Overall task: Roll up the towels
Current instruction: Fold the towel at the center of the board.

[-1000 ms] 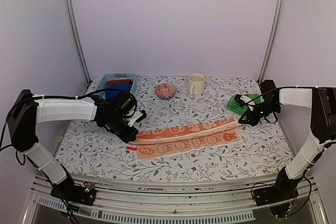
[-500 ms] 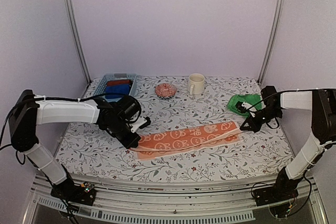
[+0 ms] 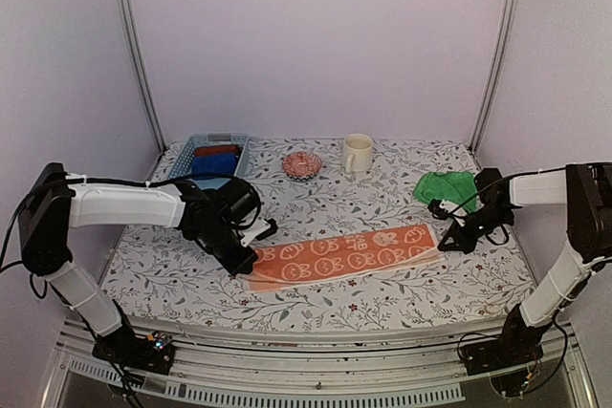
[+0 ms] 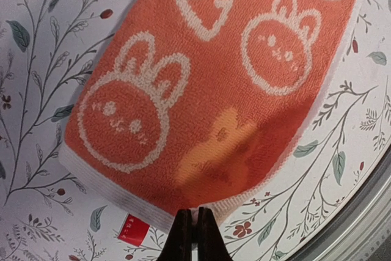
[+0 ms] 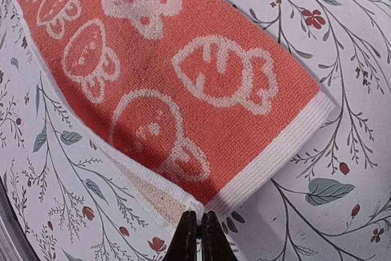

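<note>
1. the orange towel [image 3: 344, 253] is laid flat as a long strip on the near middle of the table [image 3: 316, 308], print side up.
2. its long axis runs left to right across the table, slightly skewed: the right end is set a little farther from the arm bases than the left end.
3. the left gripper [image 3: 249, 261] is closed, with the pale hem at the towel's left end pinched between the fingertips; in the left wrist view the fingers [image 4: 182, 236] are seen pressed together on that hem, beside a small red tag [image 4: 132, 227].
4. the right gripper [image 3: 444, 243] is closed too, clamped on the near corner of the right end; in the right wrist view a second layer is seen under that corner, so the towel [image 5: 171, 71] is doubled there.
5. the green towel [image 3: 443, 184] is left crumpled at the far right, behind the right gripper, apart from the orange one.
6. a basket [image 3: 239, 143], a bowl [image 3: 301, 165] and a mug [image 3: 357, 153] are lined up along the far edge.
</note>
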Tool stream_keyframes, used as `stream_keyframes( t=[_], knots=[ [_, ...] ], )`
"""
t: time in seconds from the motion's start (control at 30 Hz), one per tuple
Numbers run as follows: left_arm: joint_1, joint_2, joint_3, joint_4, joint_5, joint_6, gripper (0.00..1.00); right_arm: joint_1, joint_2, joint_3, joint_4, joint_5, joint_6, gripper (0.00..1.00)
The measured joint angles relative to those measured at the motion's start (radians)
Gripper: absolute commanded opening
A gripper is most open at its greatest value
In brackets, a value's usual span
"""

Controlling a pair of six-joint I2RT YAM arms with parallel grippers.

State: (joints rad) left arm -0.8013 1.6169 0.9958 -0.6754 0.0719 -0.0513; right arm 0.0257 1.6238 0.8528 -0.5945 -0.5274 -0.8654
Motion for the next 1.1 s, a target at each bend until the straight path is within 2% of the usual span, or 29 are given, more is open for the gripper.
stream_keyframes(
  t=[0.3,0.43,0.53,0.63,0.87,0.97,1.03,1.07,1.1],
  knots=[
    [-0.013,0.016,-0.013,-0.003,-0.009,0.001,0.00,0.000,0.000,-0.023,0.014,0.002,-0.022,0.08],
    [-0.024,0.022,-0.013,-0.012,-0.008,0.000,0.10,0.000,0.000,-0.039,0.010,0.001,-0.045,0.18],
    [-0.038,0.028,-0.005,-0.035,-0.009,0.000,0.18,0.000,-0.005,-0.055,-0.004,-0.001,-0.071,0.31],
    [-0.053,0.031,0.014,-0.066,-0.007,-0.005,0.25,0.000,-0.040,-0.065,-0.048,-0.005,-0.100,0.33],
    [-0.063,-0.019,0.080,-0.126,-0.015,-0.002,0.27,-0.001,-0.120,0.019,-0.188,-0.056,-0.124,0.34],
    [-0.063,-0.045,0.102,-0.124,-0.042,-0.003,0.23,0.000,-0.127,0.079,-0.195,-0.075,-0.098,0.32],
    [-0.062,-0.040,0.117,-0.116,-0.067,-0.014,0.12,-0.001,-0.125,0.110,-0.173,-0.071,-0.048,0.30],
    [-0.060,-0.028,0.126,-0.109,-0.081,-0.026,0.02,-0.001,-0.122,0.124,-0.163,-0.066,-0.021,0.28],
    [-0.058,-0.015,0.135,-0.103,-0.088,-0.043,0.00,-0.001,-0.114,0.144,-0.148,-0.061,0.023,0.27]
  ],
)
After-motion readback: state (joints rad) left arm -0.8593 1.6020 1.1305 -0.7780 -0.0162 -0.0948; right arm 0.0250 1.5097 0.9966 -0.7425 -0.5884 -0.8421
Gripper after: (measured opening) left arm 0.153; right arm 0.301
